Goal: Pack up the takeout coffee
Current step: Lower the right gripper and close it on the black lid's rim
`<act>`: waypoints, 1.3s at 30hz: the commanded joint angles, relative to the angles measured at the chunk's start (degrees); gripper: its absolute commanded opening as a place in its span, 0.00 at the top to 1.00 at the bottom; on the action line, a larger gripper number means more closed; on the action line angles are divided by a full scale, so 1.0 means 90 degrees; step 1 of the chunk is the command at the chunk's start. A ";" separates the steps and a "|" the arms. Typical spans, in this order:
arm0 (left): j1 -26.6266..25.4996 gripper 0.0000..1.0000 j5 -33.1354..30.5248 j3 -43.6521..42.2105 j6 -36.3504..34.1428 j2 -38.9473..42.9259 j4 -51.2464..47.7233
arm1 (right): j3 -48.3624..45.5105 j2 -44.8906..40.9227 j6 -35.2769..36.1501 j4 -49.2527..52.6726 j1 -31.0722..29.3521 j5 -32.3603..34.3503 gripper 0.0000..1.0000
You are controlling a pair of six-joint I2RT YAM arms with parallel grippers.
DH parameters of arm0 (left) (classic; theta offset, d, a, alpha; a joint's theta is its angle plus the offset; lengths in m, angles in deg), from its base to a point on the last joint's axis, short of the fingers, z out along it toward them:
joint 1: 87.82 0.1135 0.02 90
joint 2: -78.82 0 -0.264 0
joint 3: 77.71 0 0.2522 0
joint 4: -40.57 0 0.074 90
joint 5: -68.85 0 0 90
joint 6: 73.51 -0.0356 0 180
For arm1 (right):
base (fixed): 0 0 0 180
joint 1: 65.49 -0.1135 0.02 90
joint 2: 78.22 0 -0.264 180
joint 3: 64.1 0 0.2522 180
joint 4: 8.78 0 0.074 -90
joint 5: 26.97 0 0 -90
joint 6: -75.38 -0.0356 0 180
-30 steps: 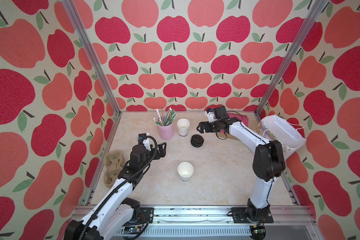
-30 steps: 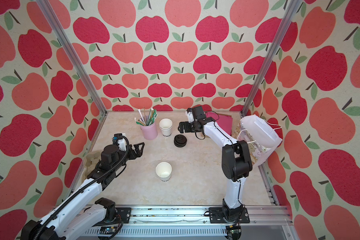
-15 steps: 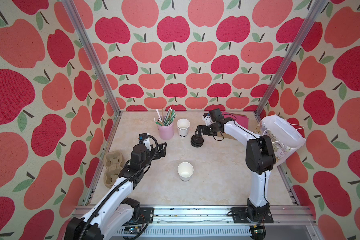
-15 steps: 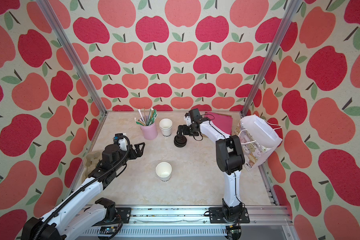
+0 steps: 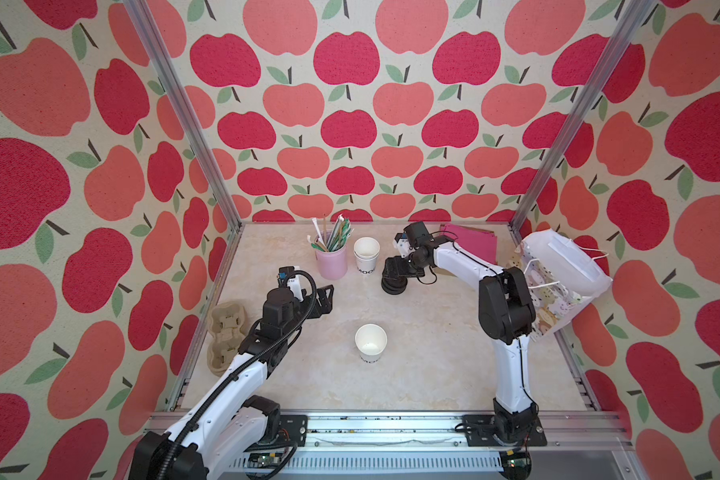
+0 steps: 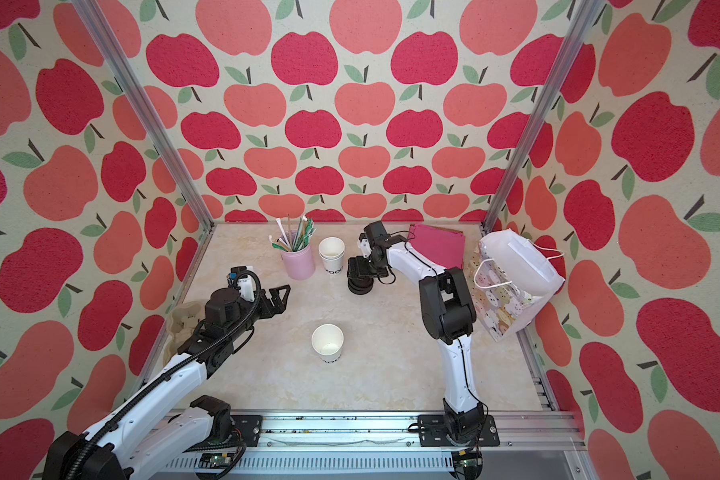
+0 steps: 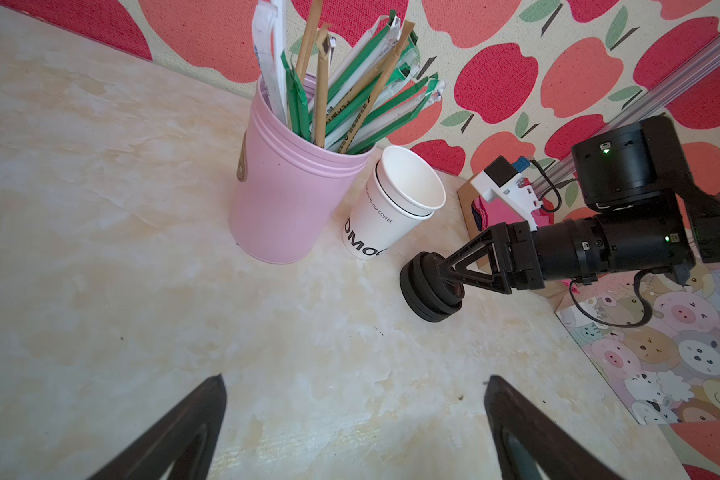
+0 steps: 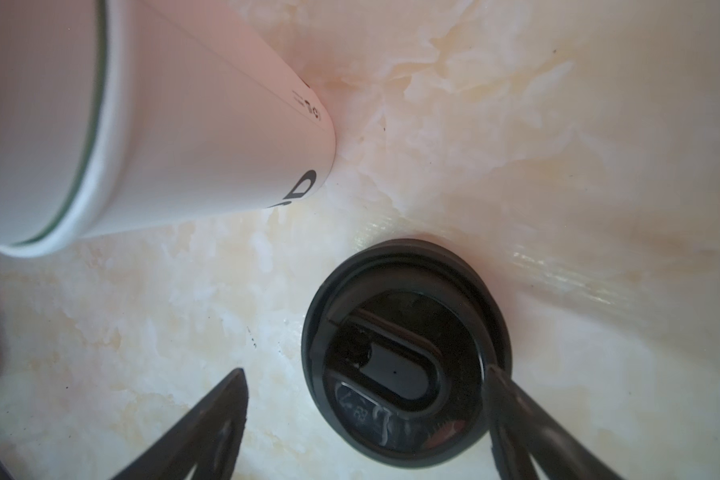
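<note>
On marbled tabletop [image 5: 433,365], round black lid [image 8: 404,353], white paper cup [image 5: 371,343]

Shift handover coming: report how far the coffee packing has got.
Done: nothing packed; the single white cup stands uncovered mid-table. In hand: the right gripper sits at the black lids, jaws open over the top one, none lifted. The left gripper hangs open and empty. Left: lid the cup, then pack it, probably into the gift bag.

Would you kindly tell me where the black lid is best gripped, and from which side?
Probably by its round rim, at two opposite edges, coming down from above: the black lid lies flat on the table, top side up, with the stacked cups close beside it.
</note>
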 commanded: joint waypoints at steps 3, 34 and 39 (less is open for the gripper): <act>0.0041 0.01 0.0045 -0.0067 -0.0137 0.0138 0.0094 | 0.0256 0.0198 0.0109 0.0344 -0.0085 0.0445 0.11; 0.0041 0.01 -0.0006 -0.0216 -0.0121 0.0281 0.0096 | 0.0399 0.0540 0.0223 0.0484 -0.0223 0.0953 0.22; 0.0051 0.01 -0.0018 -0.0225 -0.0117 0.0278 0.0101 | 0.0413 0.0560 0.0318 0.0540 -0.0258 0.1042 0.26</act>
